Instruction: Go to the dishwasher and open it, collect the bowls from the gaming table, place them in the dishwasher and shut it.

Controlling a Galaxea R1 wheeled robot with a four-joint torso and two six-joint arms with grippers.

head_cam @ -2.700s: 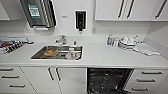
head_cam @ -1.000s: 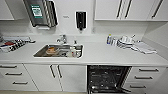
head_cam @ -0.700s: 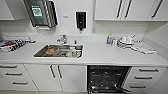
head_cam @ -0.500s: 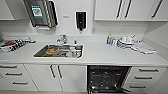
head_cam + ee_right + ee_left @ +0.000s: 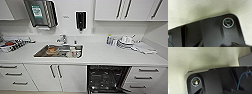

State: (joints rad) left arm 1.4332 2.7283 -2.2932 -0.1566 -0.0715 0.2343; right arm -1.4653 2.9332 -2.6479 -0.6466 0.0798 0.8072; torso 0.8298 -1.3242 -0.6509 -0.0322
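1. Across the head view runs a long white tabletop on white cabinets, with wall cupboards above at the right.
2. Below the tabletop, right of centre, the dishwasher stands open: dark interior, wire racks visible, door dropped toward the bottom edge of the view.
3. White double cabinet doors sit just left of the dishwasher; drawer fronts further left, more drawers on its right.
4. Steel sink set into the tabletop left of centre, holding dishes, one brownish-orange; too blurred to name them.
5. Paper towel dispenser on the wall above the sink, to its left.
6. Black soap dispenser on the wall right of it.
7. Dish rack at the tabletop's far left, holding something red.
8. Pile of white crockery at the rear right of the tabletop, cloths or papers beside it.
9. Tap behind the sink.
10. Small bottle just left of the crockery.
11. Left wrist view: the robot's dark plate over pale speckled floor; left jaws' state cannot be told.
12. Right wrist view: the same, dark plate over pale floor; right jaws' state cannot be told.
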